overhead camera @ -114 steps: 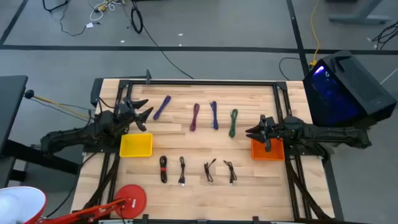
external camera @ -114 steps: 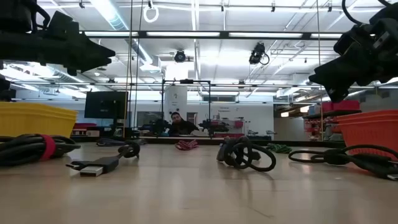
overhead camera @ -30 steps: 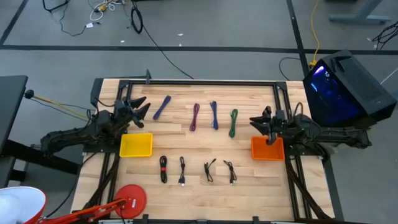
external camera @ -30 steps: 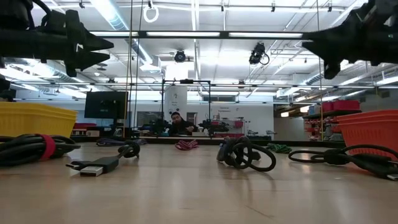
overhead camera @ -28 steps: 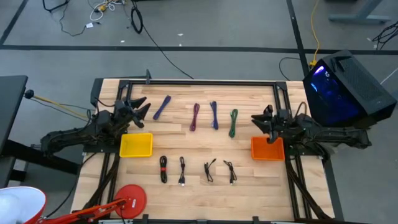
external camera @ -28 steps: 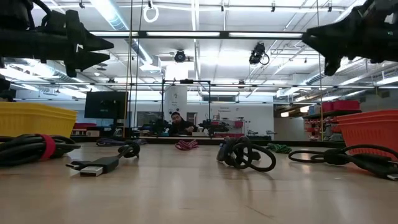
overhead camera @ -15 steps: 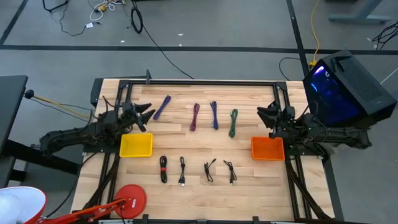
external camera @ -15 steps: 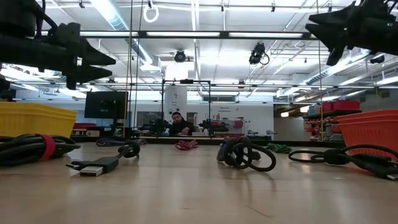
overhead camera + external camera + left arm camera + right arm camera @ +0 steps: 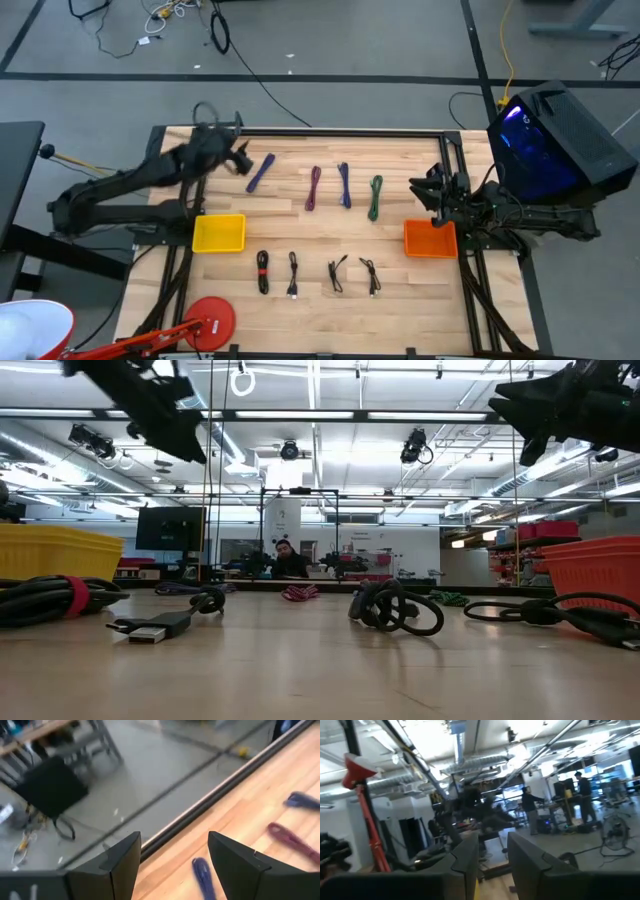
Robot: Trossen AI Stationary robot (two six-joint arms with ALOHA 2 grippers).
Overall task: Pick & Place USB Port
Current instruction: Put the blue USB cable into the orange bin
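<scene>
Overhead, the left gripper (image 9: 240, 158) hangs by the table's (image 9: 400, 300) far left corner, fingers apart and empty, just beside the purple cable (image 9: 260, 172); its wrist camera alone catches that cable from close (image 9: 202, 876); the right gripper (image 9: 428, 187) hovers above the orange bin's (image 9: 430, 240) far edge, fingers slightly apart, empty. Only the level view shows a person (image 9: 290, 563) seated far behind the table. Counted from above: four coloured cables in the far row, with maroon (image 9: 314, 188), blue (image 9: 344, 184) and green (image 9: 375, 197); four black USB cables (image 9: 292, 273) in the near row, untouched; two bins, yellow (image 9: 219, 234) and orange.
</scene>
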